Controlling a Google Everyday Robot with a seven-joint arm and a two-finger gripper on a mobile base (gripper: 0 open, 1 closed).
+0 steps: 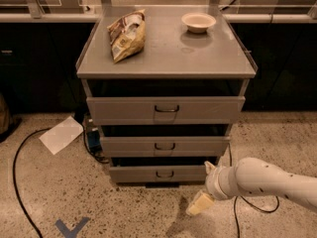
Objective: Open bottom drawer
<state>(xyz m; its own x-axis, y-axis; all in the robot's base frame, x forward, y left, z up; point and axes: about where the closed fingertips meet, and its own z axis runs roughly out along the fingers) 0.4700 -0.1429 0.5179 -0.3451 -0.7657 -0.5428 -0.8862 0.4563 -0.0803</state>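
Low on the grey metal cabinet (168, 58), close to the floor: the bottom drawer (131, 174), grey metal with the smallest front, looks pushed in under two bigger grey drawers (124, 110).
Handle: a small dark wire handle (164, 174) is set in the middle of that front, lying long from left to right.
Gripper: the cream gripper (200, 203) is held low over the speckled floor (124, 212), near the drawer's right end. Nothing is held. It is fully open.
Way to go: the handle is found to the left and a little farther back.
Inside the drawer: nothing can be seen.
Cabinet top: a crinkly snack bag (127, 33) and a small pale bowl (198, 22) that looks empty.
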